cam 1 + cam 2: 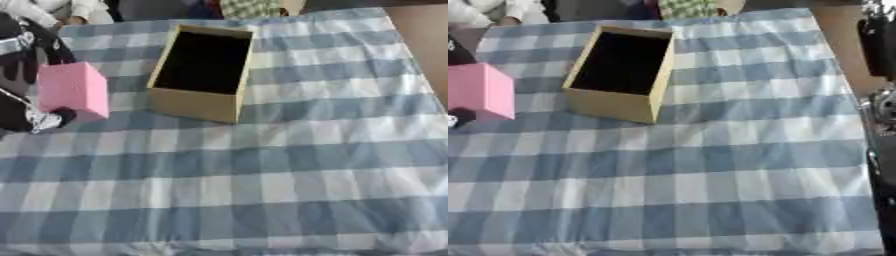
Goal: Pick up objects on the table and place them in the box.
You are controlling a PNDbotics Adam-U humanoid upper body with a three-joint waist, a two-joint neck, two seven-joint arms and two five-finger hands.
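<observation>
We've got our left hand at the left edge of the frame, fingers curled round a pink block; a dark fingertip shows under its lower corner. The block looks lifted off the blue-and-white checked cloth, tilted a little, just left of the box. They don't touch.

The box is tan cardboard with a dark inside, open at the top, in the upper middle of the frame, long side running away from us. We can't see anything in it.

Right arm shows only as black and silver parts down the right edge of the right eye view. We can't make out the right hand itself.
</observation>
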